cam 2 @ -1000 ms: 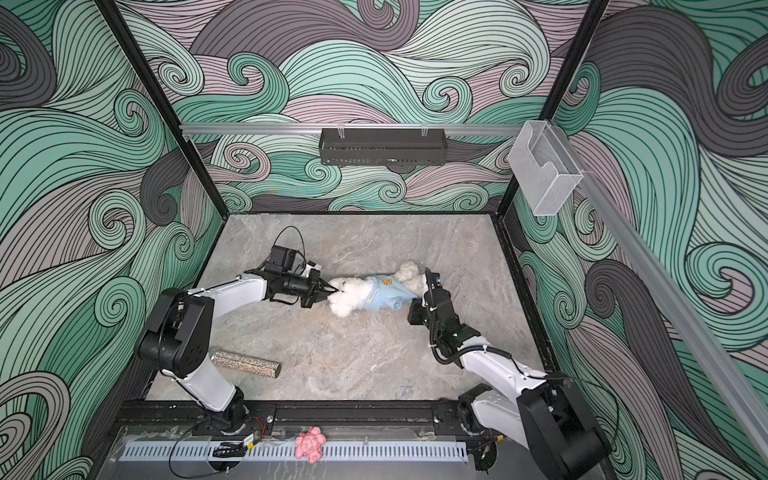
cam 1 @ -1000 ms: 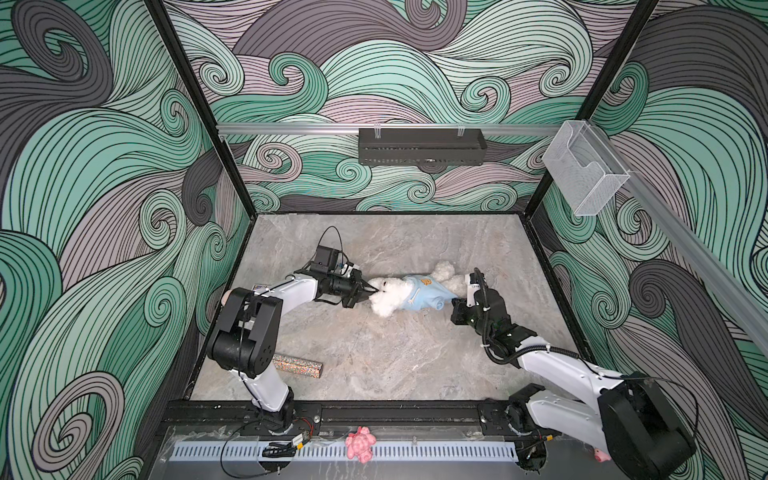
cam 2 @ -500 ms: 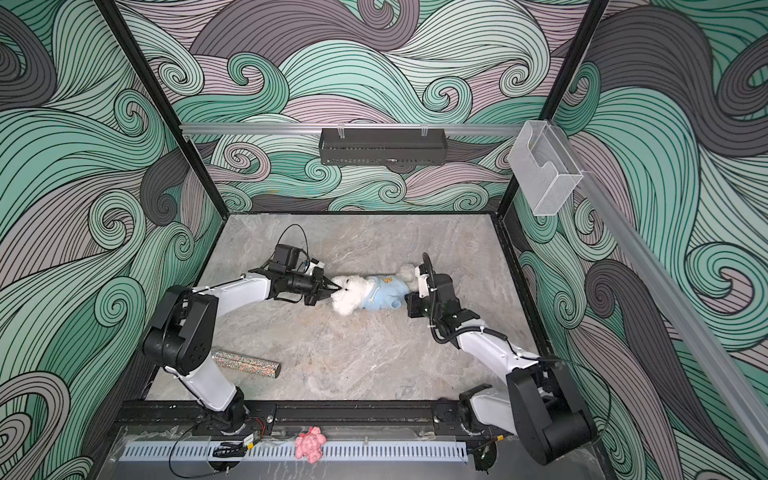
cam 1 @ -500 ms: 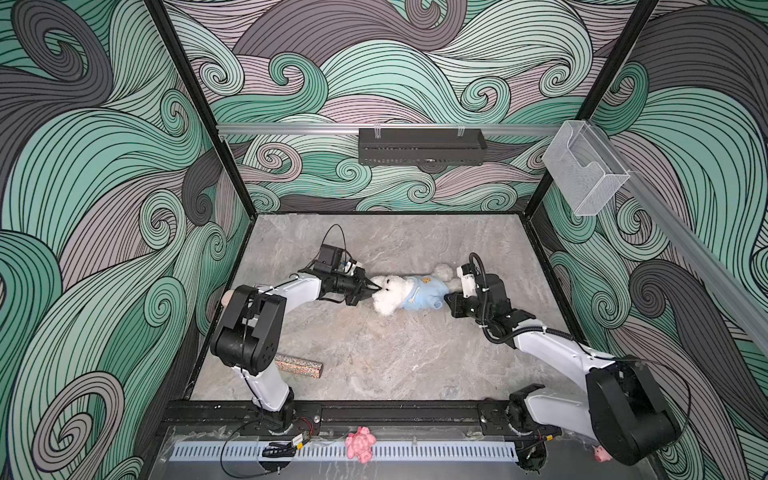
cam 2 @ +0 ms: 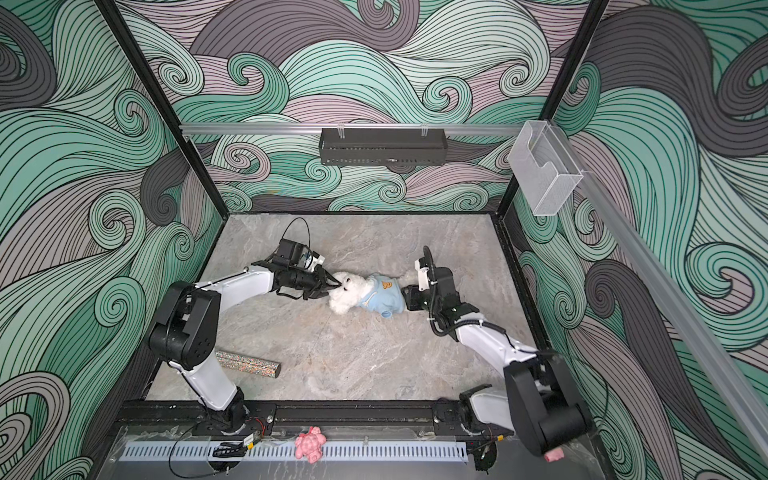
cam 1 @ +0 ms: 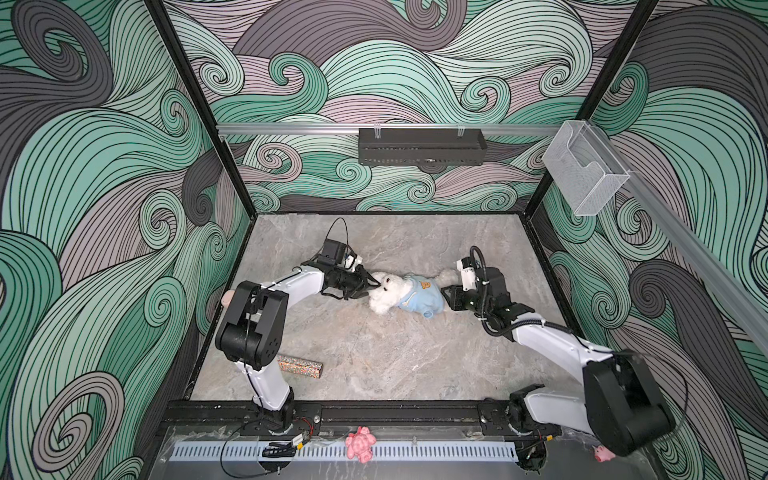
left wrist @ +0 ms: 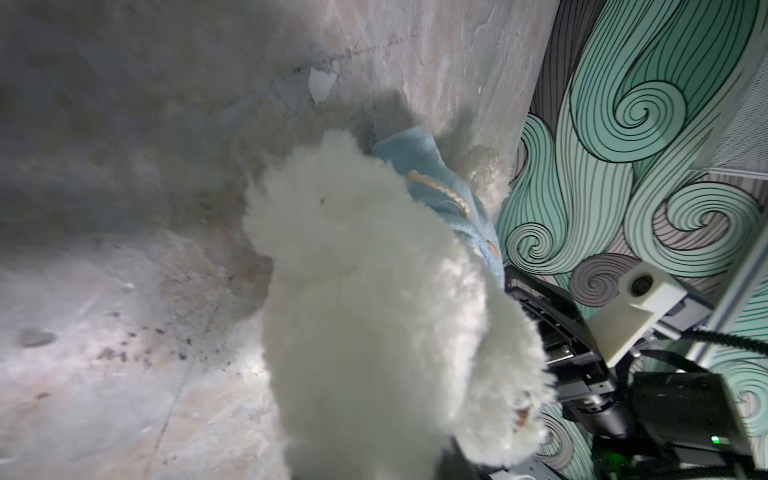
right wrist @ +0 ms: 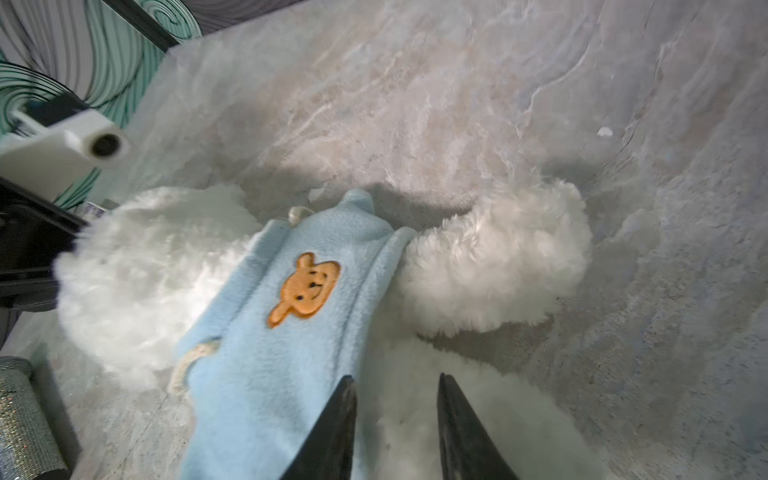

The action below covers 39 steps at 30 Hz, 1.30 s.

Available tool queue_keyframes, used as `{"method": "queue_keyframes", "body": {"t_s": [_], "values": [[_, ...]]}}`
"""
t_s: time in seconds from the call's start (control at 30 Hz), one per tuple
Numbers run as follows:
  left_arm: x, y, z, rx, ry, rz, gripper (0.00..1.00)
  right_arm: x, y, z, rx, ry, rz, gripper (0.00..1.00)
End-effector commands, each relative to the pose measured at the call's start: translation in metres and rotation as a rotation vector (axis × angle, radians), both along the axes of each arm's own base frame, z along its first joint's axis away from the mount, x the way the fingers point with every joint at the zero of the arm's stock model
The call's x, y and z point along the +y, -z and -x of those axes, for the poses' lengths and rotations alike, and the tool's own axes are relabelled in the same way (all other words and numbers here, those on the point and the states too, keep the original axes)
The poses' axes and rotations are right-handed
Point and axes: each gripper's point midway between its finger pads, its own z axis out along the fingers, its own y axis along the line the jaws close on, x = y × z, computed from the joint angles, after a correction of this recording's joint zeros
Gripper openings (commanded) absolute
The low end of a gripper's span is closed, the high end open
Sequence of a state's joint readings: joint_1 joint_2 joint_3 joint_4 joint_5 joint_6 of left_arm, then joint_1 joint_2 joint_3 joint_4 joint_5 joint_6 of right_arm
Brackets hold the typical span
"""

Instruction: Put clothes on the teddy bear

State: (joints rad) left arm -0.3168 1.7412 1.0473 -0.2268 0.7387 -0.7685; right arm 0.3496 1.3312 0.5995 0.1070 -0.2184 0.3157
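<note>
Three swirl-patterned walls (cam 1: 104,166) enclose grey marble tabletop (cam 1: 395,353); teddy bear (cam 1: 384,294) lies mid-surface.

Robot lab test cell: L arm (cam 1: 299,286) + R arm (cam 1: 548,336) mounted on blk base rail (cam 1: 395,412), w/ wave-print wall panels (cam 1: 395,83), blk frame posts (cam 1: 199,108), marble-look tabletop (cam 1: 395,357).

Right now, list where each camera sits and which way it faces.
Top views: high above the arms' bases, looking down on the grey marbled tabletop; white left arm and right arm show.
Left wrist: on the left arm, facing the fluffy white plush teddy bear's head; right arm behind.
Right wrist: on the right arm, facing the bear's light blue fleece shirt; own black fingers show.
Shared: both wrist views show bear and shirt.
</note>
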Motion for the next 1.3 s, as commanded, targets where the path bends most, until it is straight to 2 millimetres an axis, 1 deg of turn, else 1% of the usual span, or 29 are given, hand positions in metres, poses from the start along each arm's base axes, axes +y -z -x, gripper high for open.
{"method": "queue_keyframes", "body": {"t_s": [0.0,0.07,0.13,0.17,0.2,0.23,0.3,0.33,0.37,0.47,0.57,0.67,0.73,0.83,0.9,0.97,1.03,1.1,1.17,1.27], "values": [[0.020,-0.002,-0.014,-0.080,-0.052,-0.135,0.43,0.008,0.012,0.005,0.058,-0.019,-0.031,0.29],[0.031,-0.008,-0.018,-0.115,-0.088,-0.172,0.52,0.019,0.019,0.017,0.077,-0.059,-0.082,0.27],[0.036,-0.018,-0.021,-0.164,-0.118,-0.175,0.62,0.033,0.023,0.032,0.084,-0.114,-0.110,0.27],[0.038,-0.022,-0.020,-0.180,-0.127,-0.178,0.66,0.040,0.024,0.040,0.083,-0.145,-0.118,0.27],[0.039,-0.027,-0.017,-0.197,-0.126,-0.178,0.68,0.048,0.023,0.048,0.076,-0.178,-0.129,0.27],[0.040,-0.031,-0.016,-0.215,-0.121,-0.179,0.74,0.054,0.022,0.053,0.068,-0.205,-0.140,0.27],[0.042,-0.034,-0.010,-0.235,-0.118,-0.207,0.85,0.067,0.018,0.064,0.049,-0.256,-0.170,0.27],[0.044,-0.035,-0.006,-0.251,-0.111,-0.232,0.87,0.070,0.016,0.068,0.039,-0.274,-0.179,0.28],[0.045,-0.035,-0.003,-0.258,-0.104,-0.259,0.88,0.070,0.015,0.070,0.030,-0.278,-0.175,0.28],[0.050,-0.033,0.003,-0.285,-0.083,-0.365,0.88,0.053,0.015,0.064,-0.001,-0.207,-0.102,0.30],[0.046,-0.038,0.003,-0.331,-0.044,-0.436,0.88,0.043,-0.003,0.059,-0.068,-0.168,-0.079,0.35],[0.031,-0.039,0.002,-0.351,0.012,-0.469,0.88,0.041,-0.023,0.055,-0.124,-0.151,-0.098,0.37],[0.016,-0.037,0.000,-0.354,0.046,-0.472,0.88,0.042,-0.033,0.050,-0.145,-0.140,-0.113,0.39],[0.004,-0.030,-0.005,-0.356,0.071,-0.498,0.88,0.046,-0.040,0.041,-0.147,-0.127,-0.119,0.40],[0.003,-0.020,-0.007,-0.334,0.080,-0.528,0.88,0.051,-0.040,0.036,-0.128,-0.129,-0.126,0.41],[0.004,-0.008,-0.004,-0.306,0.090,-0.557,0.87,0.058,-0.040,0.034,-0.108,-0.146,-0.137,0.40],[0.003,-0.001,0.000,-0.293,0.096,-0.559,0.86,0.063,-0.036,0.036,-0.080,-0.169,-0.135,0.40],[0.004,0.001,0.003,-0.292,0.093,-0.555,0.86,0.064,-0.030,0.041,-0.058,-0.188,-0.120,0.40],[0.007,-0.007,0.004,-0.317,0.082,-0.555,0.86,0.063,-0.024,0.050,-0.039,-0.213,-0.104,0.41],[0.018,-0.030,0.003,-0.409,0.038,-0.571,0.86,0.061,-0.017,0.063,-0.011,-0.238,-0.070,0.42]]}}
